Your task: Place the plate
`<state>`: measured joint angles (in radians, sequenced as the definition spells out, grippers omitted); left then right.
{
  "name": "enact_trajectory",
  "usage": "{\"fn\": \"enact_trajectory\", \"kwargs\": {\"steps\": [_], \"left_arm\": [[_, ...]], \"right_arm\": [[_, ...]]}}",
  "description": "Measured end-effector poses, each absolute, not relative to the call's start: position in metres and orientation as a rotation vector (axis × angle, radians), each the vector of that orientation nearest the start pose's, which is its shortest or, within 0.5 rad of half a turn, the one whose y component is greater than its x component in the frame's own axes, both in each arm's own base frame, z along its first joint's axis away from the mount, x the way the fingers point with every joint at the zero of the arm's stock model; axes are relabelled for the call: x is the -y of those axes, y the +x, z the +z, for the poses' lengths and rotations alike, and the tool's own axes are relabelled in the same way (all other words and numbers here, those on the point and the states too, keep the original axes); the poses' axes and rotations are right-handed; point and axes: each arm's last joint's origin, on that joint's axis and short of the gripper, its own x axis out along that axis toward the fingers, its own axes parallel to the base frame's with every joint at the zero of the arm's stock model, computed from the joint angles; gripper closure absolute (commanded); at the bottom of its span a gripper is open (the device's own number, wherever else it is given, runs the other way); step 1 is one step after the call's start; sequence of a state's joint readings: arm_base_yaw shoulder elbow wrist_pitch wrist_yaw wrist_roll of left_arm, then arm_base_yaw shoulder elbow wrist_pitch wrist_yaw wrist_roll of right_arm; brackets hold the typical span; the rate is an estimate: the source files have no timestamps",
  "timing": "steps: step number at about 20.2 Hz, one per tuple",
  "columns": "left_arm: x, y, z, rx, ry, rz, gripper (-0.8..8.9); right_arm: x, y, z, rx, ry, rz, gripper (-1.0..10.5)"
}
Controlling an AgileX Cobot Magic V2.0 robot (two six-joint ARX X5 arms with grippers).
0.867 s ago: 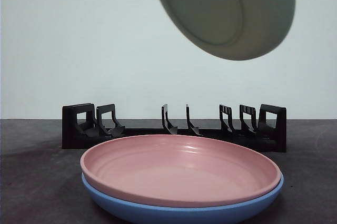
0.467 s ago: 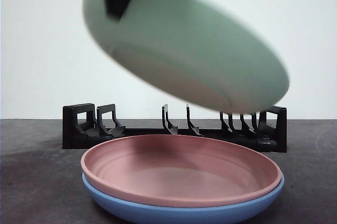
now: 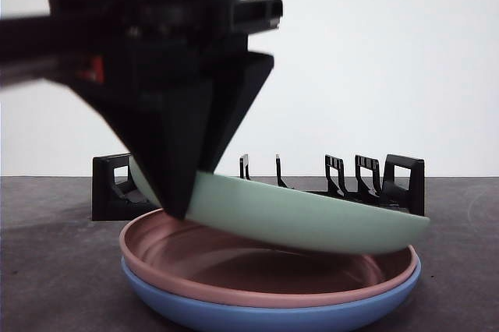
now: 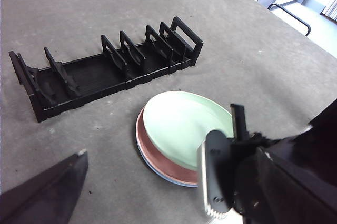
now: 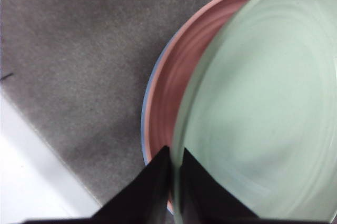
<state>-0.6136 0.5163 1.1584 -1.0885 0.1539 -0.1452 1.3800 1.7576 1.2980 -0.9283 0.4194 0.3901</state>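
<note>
A pale green plate [image 3: 312, 219] hangs tilted just over a pink plate [image 3: 257, 273], which is stacked on a blue plate [image 3: 273, 318]. My right gripper [image 3: 183, 192] comes down from above and is shut on the green plate's left rim. In the right wrist view its jaws pinch the rim [image 5: 176, 176], with the green plate [image 5: 263, 119] covering most of the pink plate [image 5: 184, 77]. The green plate's gripped side is held up above the pink plate and its far side tips down toward the pink rim. My left gripper [image 4: 202, 145] waits high above, open and holding nothing.
A black slotted plate rack [image 3: 398, 184] stands behind the stack with no plates in it; it also shows in the left wrist view [image 4: 105, 77]. Grey tabletop [image 4: 237, 50] surrounds the stack. The table's near edge [image 5: 47, 155] lies close to the plates.
The green plate has come down from high in the air to just over the pink plate and tipped closer to flat. The right arm has dropped into the front view with it.
</note>
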Motion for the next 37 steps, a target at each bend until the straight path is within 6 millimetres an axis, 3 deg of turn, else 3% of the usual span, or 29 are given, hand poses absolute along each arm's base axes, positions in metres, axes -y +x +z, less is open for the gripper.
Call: {"fn": "enact_trajectory", "kwargs": {"steps": [8,14,20,22,24,28,33,37], "left_arm": [[0.025,0.028,0.387,-0.499,-0.031,-0.720,3.14],[0.025,0.028,0.387,-0.500,-0.031,-0.720,3.14],[0.025,0.028,0.387,-0.500,-0.031,-0.720,3.14],[0.025,0.028,0.387,-0.499,-0.031,-0.720,3.14],[0.025,0.028,0.387,-0.499,-0.032,-0.720,3.14],[0.025,0.028,0.387,-0.499,-0.032,-0.720,3.14],[0.025,0.028,0.387,-0.499,-0.033,-0.720,3.14],[0.025,0.028,0.387,-0.500,-0.035,-0.719,3.14]], "right_arm": [[-0.326,0.076,0.209,-0.986,-0.796,0.558,9.3],[-0.327,0.076,0.209,-0.979,-0.772,0.543,8.6],[-0.324,0.076,0.209,-1.003,-0.771,0.519,5.0],[-0.321,0.075,0.211,-1.043,-0.776,0.522,4.6],[-0.316,0.075,0.226,-1.051,-0.724,0.552,4.6],[-0.287,0.081,0.281,-1.015,-0.520,0.630,4.6],[-0.230,0.108,0.333,-0.925,-0.314,0.566,4.6],[-0.178,0.123,0.361,-0.849,-0.235,0.487,4.6]]}}
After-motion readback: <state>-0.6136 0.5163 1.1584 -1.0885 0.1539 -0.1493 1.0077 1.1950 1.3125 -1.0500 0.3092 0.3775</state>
